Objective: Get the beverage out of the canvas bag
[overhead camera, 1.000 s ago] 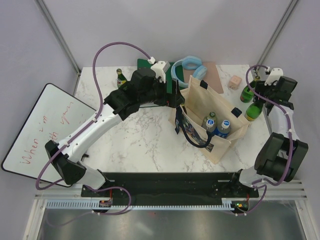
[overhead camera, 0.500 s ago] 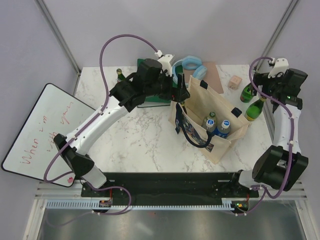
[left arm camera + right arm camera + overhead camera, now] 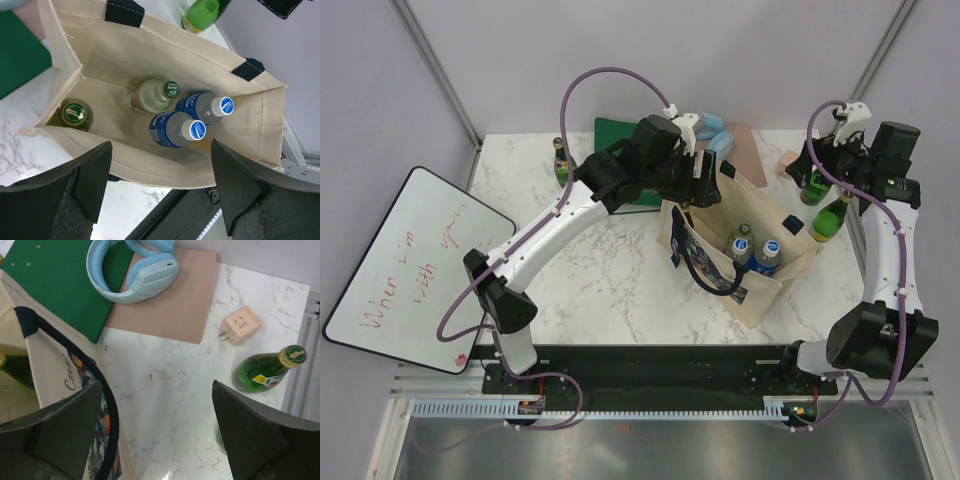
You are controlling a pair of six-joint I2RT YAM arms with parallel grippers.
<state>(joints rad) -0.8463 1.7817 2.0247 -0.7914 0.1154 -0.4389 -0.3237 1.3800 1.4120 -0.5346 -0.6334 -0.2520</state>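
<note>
Bag: the canvas bag stands open on the worktop, nearest the arm bases.
Contents: two water bottles side by side, a green-capped bottle just beside them, and a gold-capped bottle in one corner (caps up).
Left arm: left tool spread wide above the bag's mouth, holding nothing.
Right arm: right tool likewise apart, near a green bottle.
Far edge: headphones across a green folder.
</note>
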